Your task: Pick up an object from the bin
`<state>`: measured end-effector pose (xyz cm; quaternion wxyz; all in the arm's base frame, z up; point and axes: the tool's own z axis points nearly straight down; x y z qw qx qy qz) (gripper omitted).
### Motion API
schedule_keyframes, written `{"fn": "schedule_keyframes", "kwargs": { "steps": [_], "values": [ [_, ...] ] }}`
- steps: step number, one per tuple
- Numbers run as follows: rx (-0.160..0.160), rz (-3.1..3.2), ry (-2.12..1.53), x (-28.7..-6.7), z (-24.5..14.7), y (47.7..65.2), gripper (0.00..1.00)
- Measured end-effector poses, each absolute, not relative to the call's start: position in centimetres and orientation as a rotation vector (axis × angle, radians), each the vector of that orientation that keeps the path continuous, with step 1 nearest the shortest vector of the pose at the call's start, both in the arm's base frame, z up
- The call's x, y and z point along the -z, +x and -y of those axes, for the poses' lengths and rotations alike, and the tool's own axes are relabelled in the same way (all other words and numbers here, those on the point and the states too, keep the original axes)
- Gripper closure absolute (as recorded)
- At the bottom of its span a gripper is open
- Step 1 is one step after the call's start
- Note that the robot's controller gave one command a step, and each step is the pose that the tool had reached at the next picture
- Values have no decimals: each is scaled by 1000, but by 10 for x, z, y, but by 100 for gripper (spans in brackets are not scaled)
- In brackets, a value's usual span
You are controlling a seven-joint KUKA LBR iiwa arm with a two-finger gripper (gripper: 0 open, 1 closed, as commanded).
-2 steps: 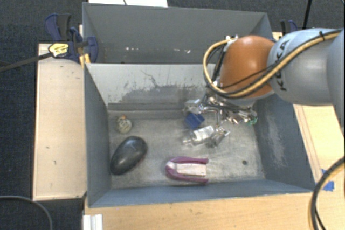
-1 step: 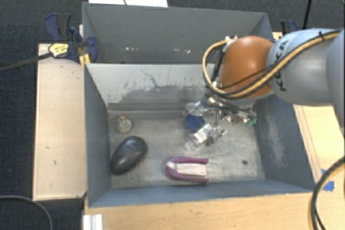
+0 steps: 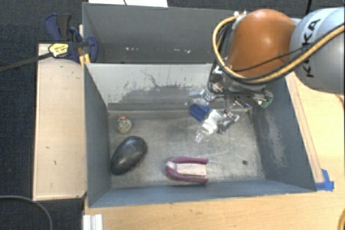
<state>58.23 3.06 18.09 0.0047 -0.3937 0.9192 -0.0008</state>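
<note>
Because the arm [image 3: 323, 46] comes in over one side wall of the grey bin [image 3: 140, 35], the gripper [image 3: 216, 120] hangs low in the back corner nearest that wall. The orange wrist cover [image 3: 259, 43] bulks above it and hides much of its working end. Whether it is clenched or released I cannot tell.

Tight against it, on the side away from the arm, sits a small blue piece [image 3: 198, 111], and just beneath the gripper is a pale clear-looking scrap [image 3: 207, 130]. Whether either is gripped or merely lies beside it on the bin floor is not plain. I judge these two the likeliest pick, simply because nothing else is close.

Well away from the gripper, toward the front wall, lies a purple and white clip-like thing [image 3: 187, 168]. Farther off, toward the opposite side wall, rest a dark oval lump [image 3: 128, 154] and a small round greyish thing [image 3: 124, 124]. Those three lie loose and apart, so each leaves room around it for a clean descent.
</note>
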Motion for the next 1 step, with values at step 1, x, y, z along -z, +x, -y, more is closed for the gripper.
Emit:
{"fn": "schedule_keyframes", "kwargs": {
  "steps": [1],
  "values": [
    [2,-2872,-1253,-221,-42,579,100]
  ]
}}
